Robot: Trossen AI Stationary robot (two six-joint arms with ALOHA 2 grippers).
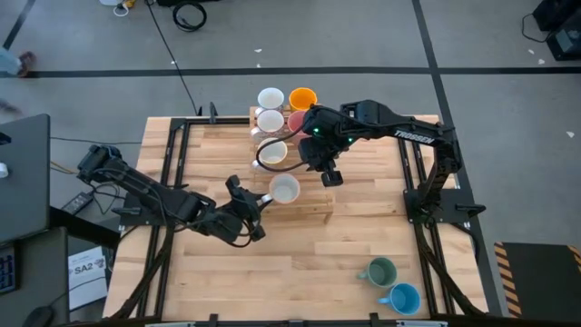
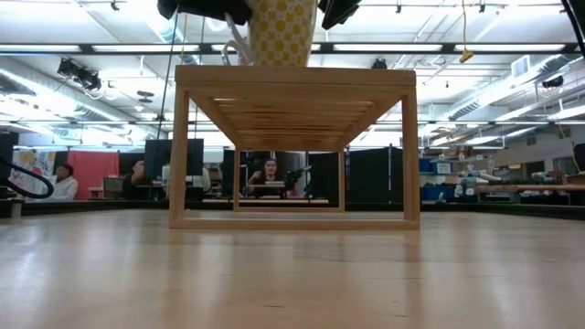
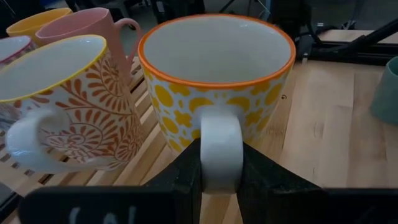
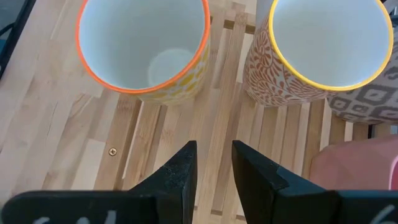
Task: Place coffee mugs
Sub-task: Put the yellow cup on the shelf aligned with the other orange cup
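A white mug with yellow pattern and orange rim [image 3: 217,81] [image 1: 285,189] stands on the wooden rack's slatted top [image 1: 313,204], at its near left part. My left gripper [image 1: 263,202] [image 3: 221,163] is shut on its handle. Behind it on the rack stand an orange-patterned mug [image 1: 272,153] [image 3: 68,106], a pink mug [image 3: 93,25], an orange mug [image 1: 302,98] and two white ones [image 1: 270,97] [image 1: 270,121]. My right gripper [image 1: 331,177] [image 4: 214,155] hovers above the rack to the right of the two patterned mugs, pointing down, narrowly open, holding nothing. My left gripper pinches the yellow-patterned mug's white handle [image 3: 221,143] between its two fingers, one on each side of the loop. The fingers come level from the table's near left. The mug stands upright with its base on the rack's top [image 2: 281,32].
A dark green mug [image 1: 377,271] and a blue mug [image 1: 404,298] stand on the table near its near right corner. The rack is an open wooden frame [image 2: 292,146] raised above the tabletop. People sit in the room beyond [image 2: 270,174]. Bare tabletop lies in front of the rack.
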